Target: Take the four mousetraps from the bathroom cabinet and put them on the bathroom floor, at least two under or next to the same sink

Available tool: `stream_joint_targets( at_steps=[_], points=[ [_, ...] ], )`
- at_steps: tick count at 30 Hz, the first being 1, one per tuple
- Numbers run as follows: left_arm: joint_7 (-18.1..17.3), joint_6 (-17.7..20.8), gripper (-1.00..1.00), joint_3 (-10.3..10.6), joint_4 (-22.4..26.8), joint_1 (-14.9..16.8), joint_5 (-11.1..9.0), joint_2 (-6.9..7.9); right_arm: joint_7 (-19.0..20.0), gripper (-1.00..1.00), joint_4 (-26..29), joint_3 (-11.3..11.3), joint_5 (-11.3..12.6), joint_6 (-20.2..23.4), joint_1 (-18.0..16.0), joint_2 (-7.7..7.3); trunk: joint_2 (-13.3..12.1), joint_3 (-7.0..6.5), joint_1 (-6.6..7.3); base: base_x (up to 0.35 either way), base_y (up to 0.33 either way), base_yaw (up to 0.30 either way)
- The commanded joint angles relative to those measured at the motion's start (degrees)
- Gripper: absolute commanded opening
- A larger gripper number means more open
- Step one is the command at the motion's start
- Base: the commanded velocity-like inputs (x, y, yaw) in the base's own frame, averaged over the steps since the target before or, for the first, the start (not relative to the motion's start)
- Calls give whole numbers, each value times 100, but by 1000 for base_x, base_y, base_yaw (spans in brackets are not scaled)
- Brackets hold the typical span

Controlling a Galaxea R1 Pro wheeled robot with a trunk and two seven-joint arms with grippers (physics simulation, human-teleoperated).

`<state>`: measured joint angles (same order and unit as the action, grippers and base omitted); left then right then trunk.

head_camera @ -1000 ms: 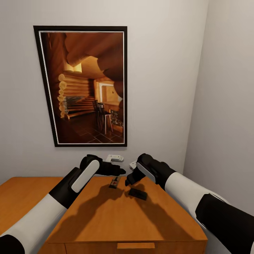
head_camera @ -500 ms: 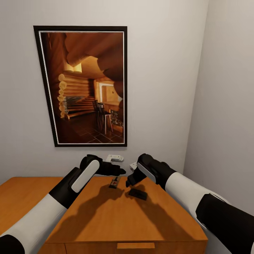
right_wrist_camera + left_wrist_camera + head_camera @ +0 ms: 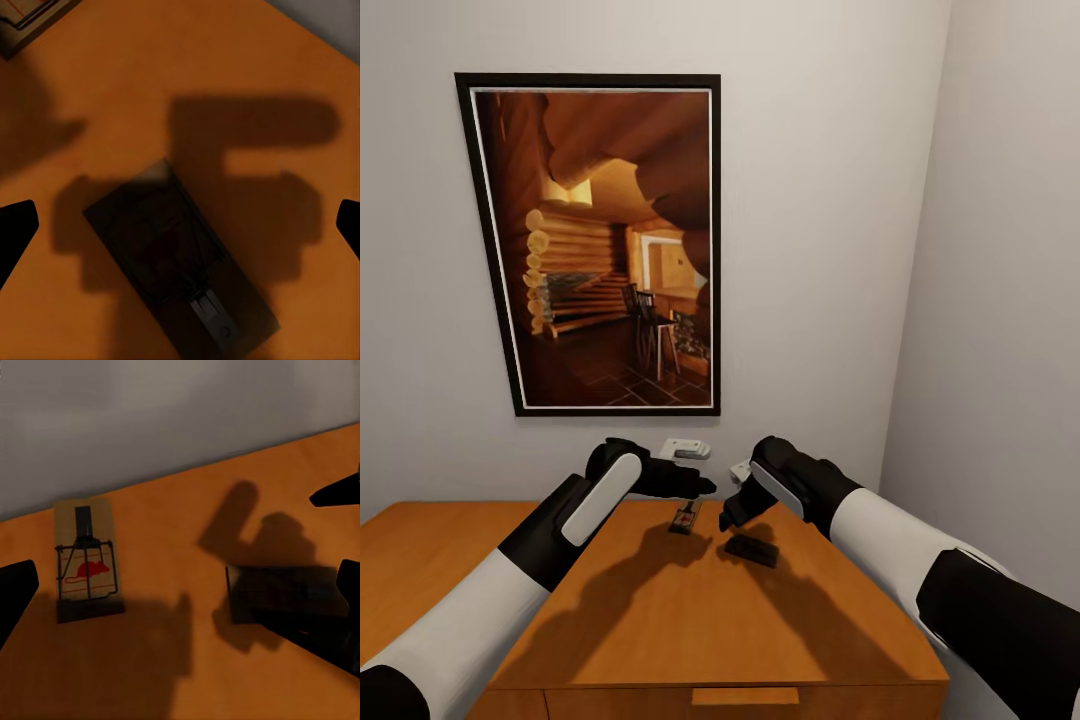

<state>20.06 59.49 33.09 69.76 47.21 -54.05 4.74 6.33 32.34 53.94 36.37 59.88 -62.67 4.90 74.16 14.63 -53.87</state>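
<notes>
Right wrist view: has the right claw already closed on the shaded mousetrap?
No: the mousetrap lies flat on the cabinet top, with the right claw open and both fingertips well clear of it.

A large framed picture of a log-cabin interior is hung on the pale wall, black frame, thin white inner border. Below its lower right corner, a small white part of the robot's own wrist is seen.
</notes>
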Motion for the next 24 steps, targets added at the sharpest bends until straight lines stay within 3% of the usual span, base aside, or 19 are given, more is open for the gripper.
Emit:
stream_joint_targets(
  at_steps=[1, 24],
  points=[
    [59, 3, 100, 14, 5, 7, -60, 6, 60, 100, 1, 20, -58, 12, -9, -2, 5, 8, 0, 0, 0, 0],
    [59, 0, 100, 13, 2, 7, -53, 10, 70, 100, -6, 25, -51, 12, -9, 11, 5, 8, 0, 0, 0, 0]
  ],
)
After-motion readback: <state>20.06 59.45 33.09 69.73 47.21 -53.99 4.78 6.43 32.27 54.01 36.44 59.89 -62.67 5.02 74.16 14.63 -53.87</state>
